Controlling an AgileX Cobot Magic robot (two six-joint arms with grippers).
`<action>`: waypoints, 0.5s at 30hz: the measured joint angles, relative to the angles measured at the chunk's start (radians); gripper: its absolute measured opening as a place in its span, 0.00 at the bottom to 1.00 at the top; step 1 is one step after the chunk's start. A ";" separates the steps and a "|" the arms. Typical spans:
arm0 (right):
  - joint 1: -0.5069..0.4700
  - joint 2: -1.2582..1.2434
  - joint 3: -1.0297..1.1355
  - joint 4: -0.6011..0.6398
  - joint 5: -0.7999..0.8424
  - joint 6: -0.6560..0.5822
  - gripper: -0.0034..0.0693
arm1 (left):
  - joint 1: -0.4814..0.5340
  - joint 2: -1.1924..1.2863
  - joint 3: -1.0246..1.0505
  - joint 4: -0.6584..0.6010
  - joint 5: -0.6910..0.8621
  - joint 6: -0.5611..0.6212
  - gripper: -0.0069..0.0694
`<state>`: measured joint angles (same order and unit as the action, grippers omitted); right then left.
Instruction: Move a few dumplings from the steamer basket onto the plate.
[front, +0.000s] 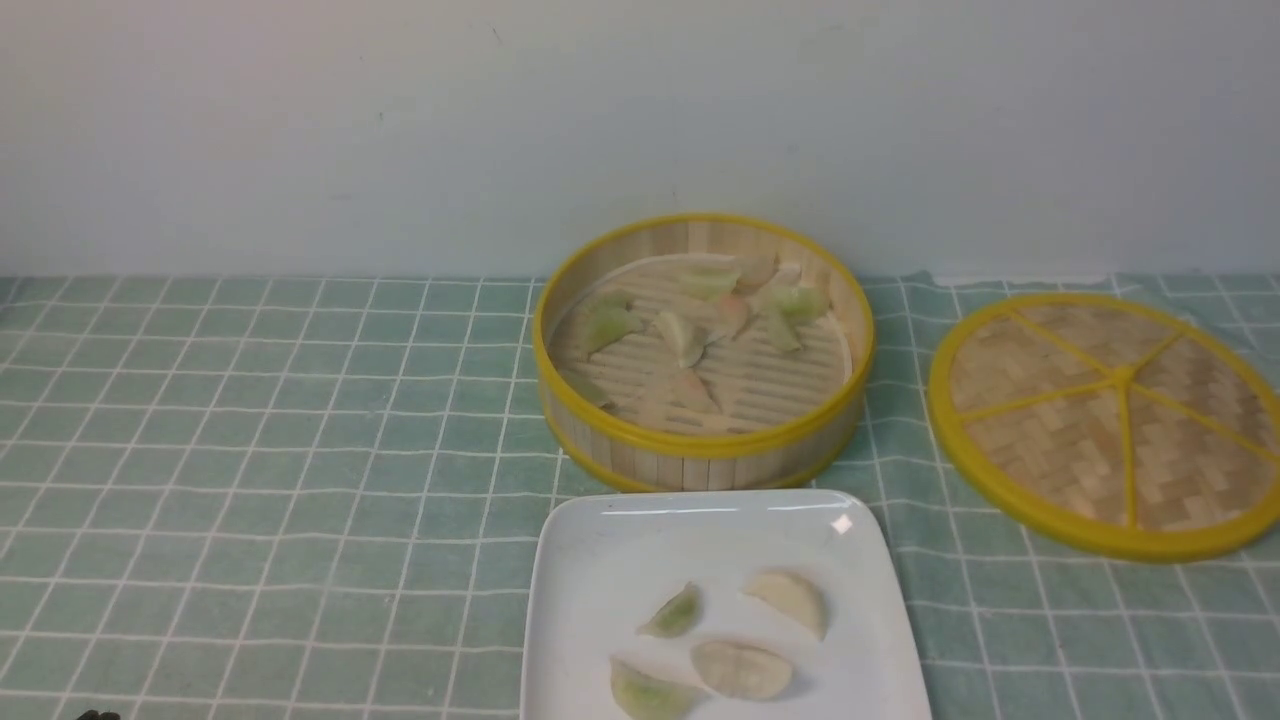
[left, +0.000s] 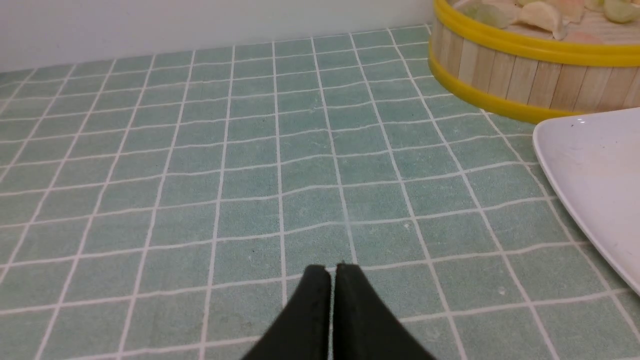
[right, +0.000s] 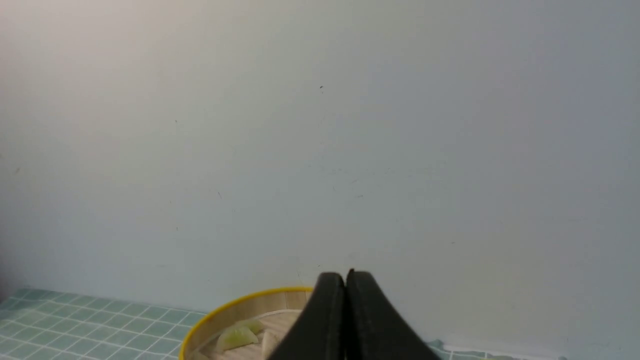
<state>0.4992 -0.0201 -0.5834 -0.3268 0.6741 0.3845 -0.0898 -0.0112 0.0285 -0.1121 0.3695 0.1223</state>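
Four pale crescent dumplings (front: 739, 670) lie on the square white plate (front: 720, 560); both claws (left: 332, 272) closed, empty. Transfer looks complete; next: none, or reopen for another.

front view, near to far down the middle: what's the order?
White square plate with four dumplings on it → steamer basket, its slatted floor carrying more dumplings → pale wall. The woven disc sits off to the right, overlapping the others in depth, so it's left out.

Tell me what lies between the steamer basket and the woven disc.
Only a strip of checked tablecloth separates the steamer basket from the woven disc, as the front view shows.
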 joint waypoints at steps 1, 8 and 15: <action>0.000 0.000 0.000 0.000 0.000 0.000 0.03 | 0.000 0.000 0.000 0.000 0.000 0.000 0.08; 0.000 0.000 0.004 0.073 -0.022 -0.038 0.03 | 0.000 0.000 0.000 0.000 0.000 0.000 0.08; 0.000 0.000 0.095 0.320 -0.229 -0.333 0.03 | 0.000 0.000 0.000 -0.001 0.000 0.000 0.08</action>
<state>0.4992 -0.0204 -0.4888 -0.0063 0.4453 0.0519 -0.0898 -0.0112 0.0285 -0.1129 0.3695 0.1223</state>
